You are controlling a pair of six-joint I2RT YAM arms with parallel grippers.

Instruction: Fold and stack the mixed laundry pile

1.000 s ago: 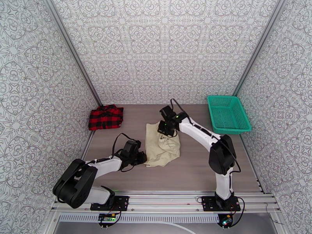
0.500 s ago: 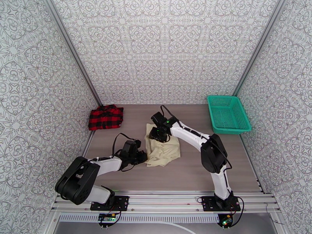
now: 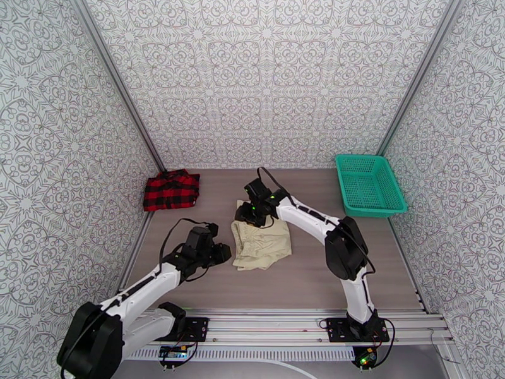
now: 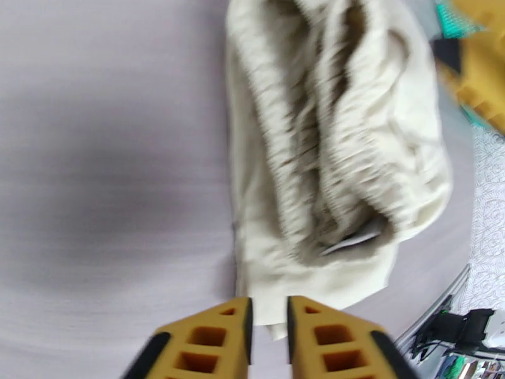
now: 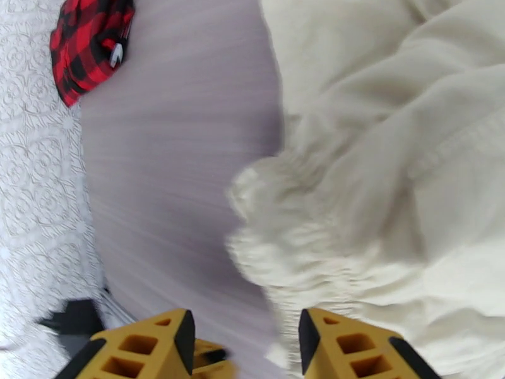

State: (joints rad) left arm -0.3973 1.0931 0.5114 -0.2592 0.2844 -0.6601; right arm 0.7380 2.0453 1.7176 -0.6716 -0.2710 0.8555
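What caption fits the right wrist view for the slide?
Right gripper, jaws open, at the cream cloth's gathered edge; checked shirt lies apart.

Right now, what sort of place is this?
Probably a lab test cell, not a home: patterned panel walls box in a grey table, arms are bolted to an aluminium rail, and a cream cloth and teal basket lie out.
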